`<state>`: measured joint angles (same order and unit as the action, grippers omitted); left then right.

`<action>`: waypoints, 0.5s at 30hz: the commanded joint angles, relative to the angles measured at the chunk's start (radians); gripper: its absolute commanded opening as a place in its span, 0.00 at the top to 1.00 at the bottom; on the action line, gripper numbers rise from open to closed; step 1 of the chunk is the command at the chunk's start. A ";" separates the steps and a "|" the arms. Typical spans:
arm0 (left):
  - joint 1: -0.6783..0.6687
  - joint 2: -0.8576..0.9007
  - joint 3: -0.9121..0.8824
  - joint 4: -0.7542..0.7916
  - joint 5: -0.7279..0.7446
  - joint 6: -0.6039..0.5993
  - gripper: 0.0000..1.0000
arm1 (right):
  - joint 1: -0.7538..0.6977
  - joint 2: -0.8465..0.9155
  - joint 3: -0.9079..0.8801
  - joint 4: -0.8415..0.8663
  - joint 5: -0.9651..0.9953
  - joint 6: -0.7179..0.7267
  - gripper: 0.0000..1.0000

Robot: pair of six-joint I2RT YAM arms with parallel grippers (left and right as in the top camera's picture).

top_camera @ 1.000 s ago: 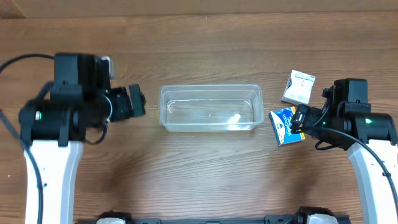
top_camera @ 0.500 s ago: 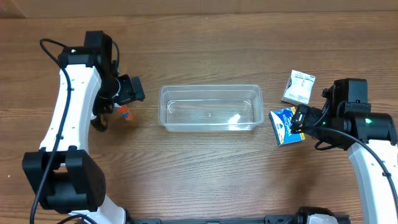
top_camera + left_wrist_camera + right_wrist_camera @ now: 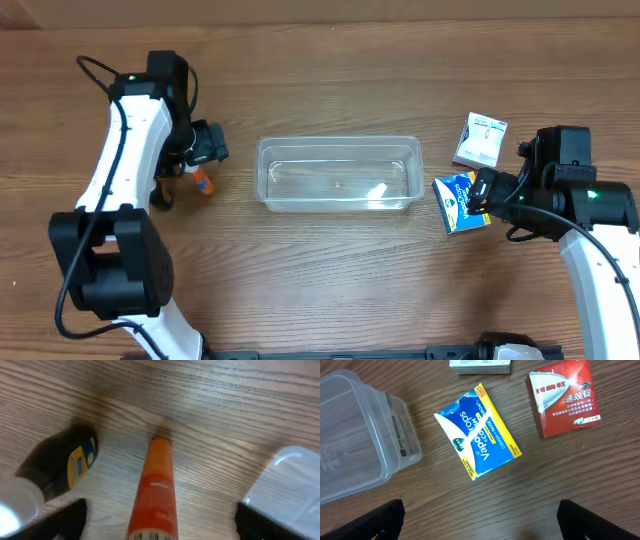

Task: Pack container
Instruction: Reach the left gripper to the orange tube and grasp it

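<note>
a brown wood-grain table point(image 3: 330, 280) fills every view to its borders. the container point(image 3: 338, 141), clear and shallow, sits at frame centre in the overhead view, long side running left to right. your left gripper point(image 3: 160, 512) hangs just beyond the container's left end. its fingers are spread wide at the lower corners of the wrist view and grip nothing. an orange tube point(image 3: 156, 485) lies on the wood between them, with a dark bottle point(image 3: 60, 462) bearing a yellow label just left of it. your right gripper point(image 3: 480, 517) is also spread wide and holds nothing, above a blue box point(image 3: 479, 437) lying aslant just off the container's right end. a red box point(image 3: 565, 397) lies at upper right and a white box point(image 3: 480, 365) at the top edge. in the overhead view, broad strips of table run above and below the container.
</note>
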<state>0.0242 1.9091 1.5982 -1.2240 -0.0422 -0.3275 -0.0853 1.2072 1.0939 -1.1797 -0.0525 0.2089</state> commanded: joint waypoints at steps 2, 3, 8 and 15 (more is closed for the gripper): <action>0.003 0.006 0.023 0.007 -0.008 -0.013 0.44 | -0.006 -0.005 0.026 0.003 -0.002 0.000 0.00; 0.002 0.006 0.023 0.004 -0.005 -0.013 0.53 | -0.006 -0.005 0.026 0.003 -0.002 0.000 0.00; 0.001 0.006 0.023 -0.020 -0.001 -0.013 0.73 | -0.006 -0.005 0.027 0.003 -0.002 0.000 0.00; 0.000 0.006 0.037 -0.056 0.018 -0.013 0.92 | -0.006 -0.005 0.027 0.003 -0.002 0.000 0.00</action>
<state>0.0242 1.9137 1.5990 -1.2671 -0.0402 -0.3382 -0.0853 1.2072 1.0939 -1.1797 -0.0528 0.2085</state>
